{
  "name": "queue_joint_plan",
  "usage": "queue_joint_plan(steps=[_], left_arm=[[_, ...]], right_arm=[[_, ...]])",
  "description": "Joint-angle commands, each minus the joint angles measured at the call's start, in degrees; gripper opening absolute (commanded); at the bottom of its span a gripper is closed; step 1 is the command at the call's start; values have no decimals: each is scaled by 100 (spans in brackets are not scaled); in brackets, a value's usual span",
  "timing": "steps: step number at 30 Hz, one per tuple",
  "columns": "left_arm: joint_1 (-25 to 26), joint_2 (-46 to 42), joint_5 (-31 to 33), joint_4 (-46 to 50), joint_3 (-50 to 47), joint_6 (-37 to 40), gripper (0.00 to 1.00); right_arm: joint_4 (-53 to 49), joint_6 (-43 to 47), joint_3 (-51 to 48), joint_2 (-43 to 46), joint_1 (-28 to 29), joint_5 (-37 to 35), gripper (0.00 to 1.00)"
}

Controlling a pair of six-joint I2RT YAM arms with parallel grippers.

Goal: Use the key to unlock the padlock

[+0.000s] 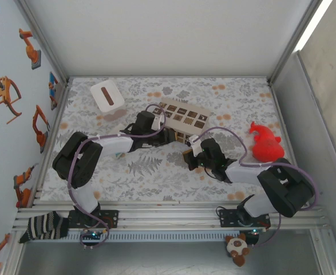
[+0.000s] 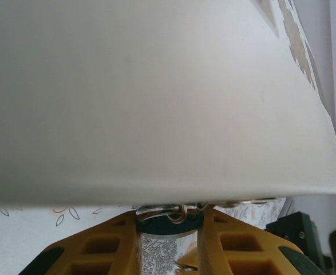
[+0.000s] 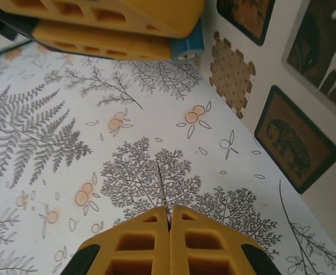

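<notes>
The left arm [image 1: 76,163] bends at an elbow out toward 9 o'clock and reaches on toward 2 o'clock. The left gripper [image 1: 169,136] is partly closed on what seems to be the padlock [image 3: 188,48]. The right arm [image 1: 282,192] folds at 4 o'clock and stretches toward 10 o'clock. The right gripper [image 1: 186,156] is pinched tight on the key [image 3: 162,189], and the two grippers sit near each other.

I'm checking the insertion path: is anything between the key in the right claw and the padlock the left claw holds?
Nothing visible. In the right wrist view, the key in the right claw points across bare patterned cloth toward the padlock in the left claw. The picture board lies off to the side.
</notes>
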State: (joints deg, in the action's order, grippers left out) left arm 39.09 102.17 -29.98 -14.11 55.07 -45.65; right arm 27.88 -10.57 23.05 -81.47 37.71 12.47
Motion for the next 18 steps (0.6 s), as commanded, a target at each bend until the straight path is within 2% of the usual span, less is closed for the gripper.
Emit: queue_joint_plan(steps=[1, 18], left_arm=[[55, -294, -289, 42, 276, -129, 25], [99, -408, -285, 449, 434, -152, 25]], right_arm=[[450, 291, 113, -110, 34, -285, 0], [905, 489, 219, -103, 25, -425, 0]])
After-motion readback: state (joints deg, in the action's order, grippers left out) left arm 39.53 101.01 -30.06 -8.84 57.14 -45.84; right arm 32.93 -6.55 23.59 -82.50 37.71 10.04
